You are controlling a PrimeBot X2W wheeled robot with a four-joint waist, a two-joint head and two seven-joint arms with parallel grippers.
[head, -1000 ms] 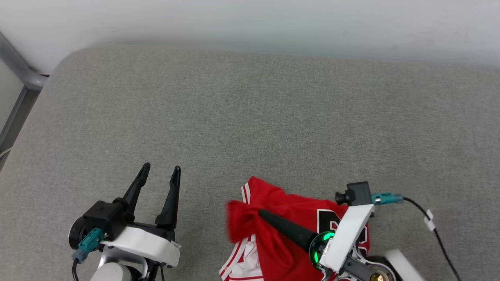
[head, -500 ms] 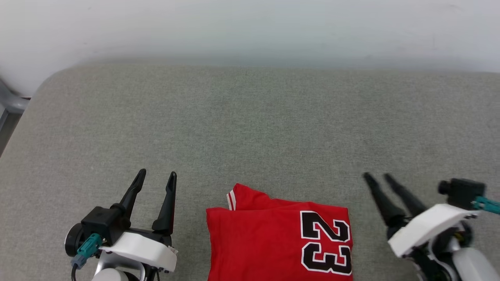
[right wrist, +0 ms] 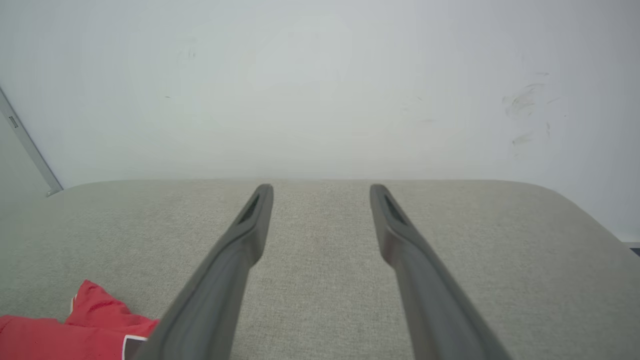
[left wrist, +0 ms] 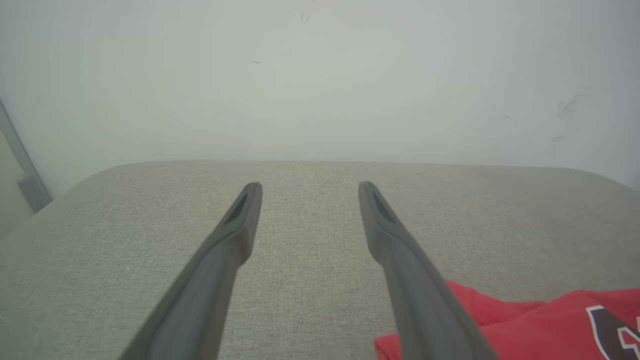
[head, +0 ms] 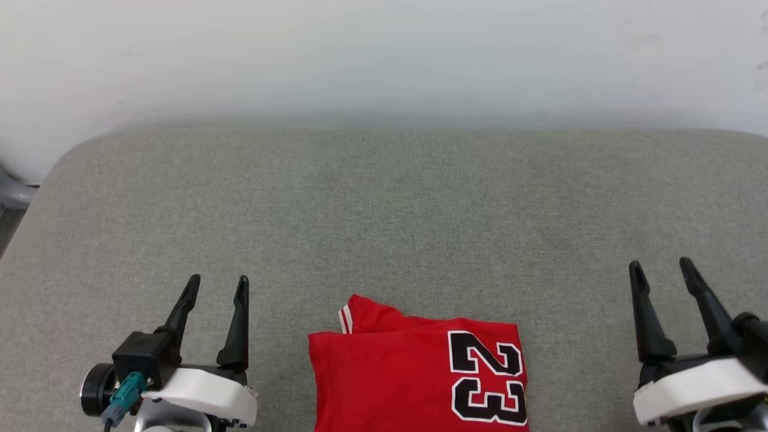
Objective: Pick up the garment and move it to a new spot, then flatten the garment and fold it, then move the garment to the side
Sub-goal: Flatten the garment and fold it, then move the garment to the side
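Since both sets of jaws are spread wide with nothing between them, there's no gripping going on at all. The left jaws sit at the near left of the grey fabric-covered surface [head: 384, 210], and their two dark fingers [head: 238, 324] point out towards its far edge. The right jaws mirror that at the near right, with their fingers [head: 645, 318] also aimed at the far edge and leaning a touch to the left. Both pairs hang over bare grey fabric. From these angles I honestly can't tell how far off it the tips are.

Between them lies the garment [head: 390, 378], down by the near side of the surface and roughly in the middle. It's a bit closer to the left jaws than to the right ones, and it's touching neither. It's folded into a tidy red rectangle with the black, white-outlined "23" [head: 489, 384] face up on its right half. A white-and-red striped sleeve end [head: 345, 315] pokes out at its far left corner. The bottom of the head view cuts off the near part of it.

In the left wrist view the garment [left wrist: 525, 325] shows just past the right-hand finger, low in the corner. In the right wrist view the garment [right wrist: 50, 330] peeks in at the lower left.

Further out, the rest of the surface runs back to a plain white wall [head: 384, 60] that has a few faint scuff marks [right wrist: 520, 105]. A grey metal frame [head: 9, 195] stands by the surface's rounded far left corner.
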